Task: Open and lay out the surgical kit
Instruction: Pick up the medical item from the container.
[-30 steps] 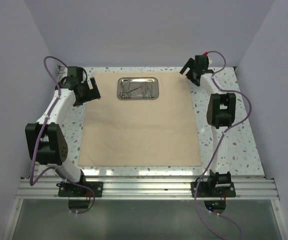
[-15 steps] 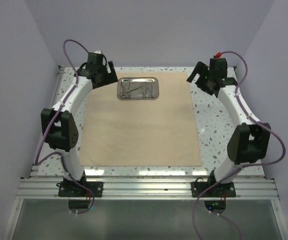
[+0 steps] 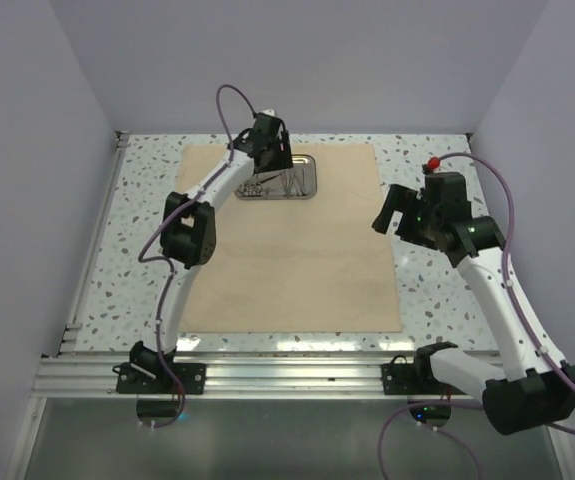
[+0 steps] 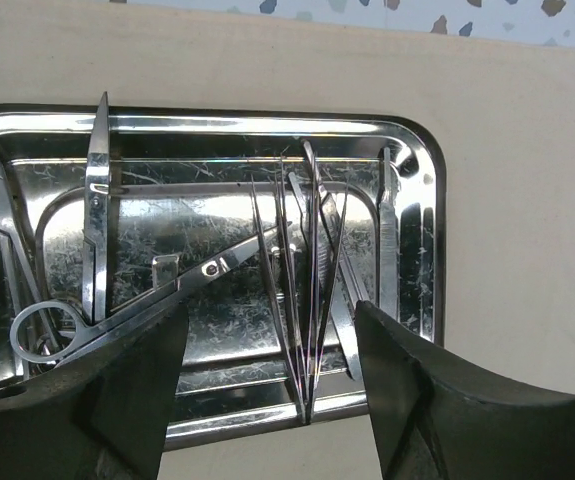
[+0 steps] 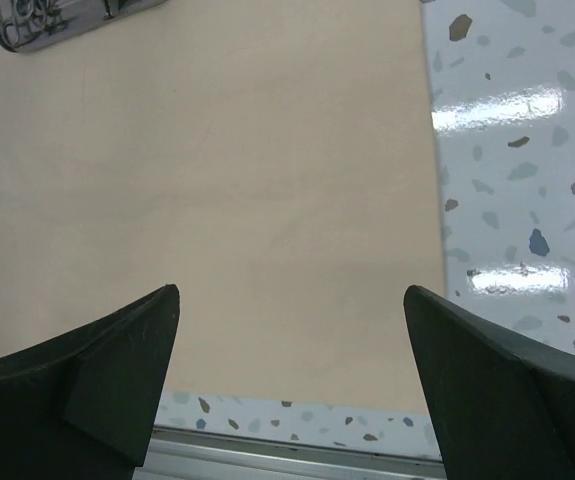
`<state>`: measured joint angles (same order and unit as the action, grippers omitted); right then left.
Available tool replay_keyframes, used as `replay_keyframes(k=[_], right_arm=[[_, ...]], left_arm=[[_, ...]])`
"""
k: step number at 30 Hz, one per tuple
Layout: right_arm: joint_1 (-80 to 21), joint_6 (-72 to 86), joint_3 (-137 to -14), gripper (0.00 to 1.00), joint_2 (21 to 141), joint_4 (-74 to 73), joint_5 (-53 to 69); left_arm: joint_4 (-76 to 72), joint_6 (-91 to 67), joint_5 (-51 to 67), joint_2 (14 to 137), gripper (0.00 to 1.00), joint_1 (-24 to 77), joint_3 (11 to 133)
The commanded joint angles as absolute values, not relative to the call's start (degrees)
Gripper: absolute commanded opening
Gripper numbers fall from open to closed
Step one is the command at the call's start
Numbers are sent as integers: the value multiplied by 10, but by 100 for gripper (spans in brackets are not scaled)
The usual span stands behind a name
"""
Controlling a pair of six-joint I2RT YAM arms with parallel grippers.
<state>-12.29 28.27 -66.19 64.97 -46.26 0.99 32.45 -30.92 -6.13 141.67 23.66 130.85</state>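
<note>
The beige cloth wrap [image 3: 287, 250] lies spread flat on the table. A shiny steel tray [image 3: 302, 185] sits on its far middle and holds thin silver instruments. In the left wrist view the tray [image 4: 422, 190] holds scissors [image 4: 117, 310], tweezers [image 4: 307, 300] and probes. My left gripper [image 3: 267, 160] is open just above the tray's middle, and its jaws [image 4: 267, 330] straddle the tweezers' joined tips without touching. My right gripper [image 3: 392, 215] is open and empty above the cloth's right edge [image 5: 432, 200].
The speckled white table [image 3: 137, 230] surrounds the cloth on all sides. An aluminium rail [image 3: 297, 375] with both arm bases runs along the near edge. Lilac walls close in the left, right and back. The right wrist view shows the tray's corner [image 5: 57, 25] far off.
My left arm has swung from the cloth's far left corner rightward over the tray. My right arm has pulled back from the far right corner toward the cloth's right edge.
</note>
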Motion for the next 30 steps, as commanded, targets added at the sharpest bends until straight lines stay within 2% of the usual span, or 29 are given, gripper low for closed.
replay_keyframes(k=[1, 7, 14, 22, 30], right_arm=[[-121, 267, -648, 98, 617, -520, -12], [-121, 256, -636, 98, 606, -539, -25], [-122, 245, -631, 98, 627, -529, -23], [-122, 241, -611, 98, 626, -520, -26], [-121, 236, -599, 98, 620, -519, -30]], left_arm=[[280, -319, -99, 1426, 71, 242, 1324], [280, -290, -128, 1454, 68, 264, 1337], [289, -295, -152, 1453, 49, 268, 1311], [298, -288, -177, 1457, 41, 268, 1321], [327, -288, -190, 1482, 40, 268, 1342]])
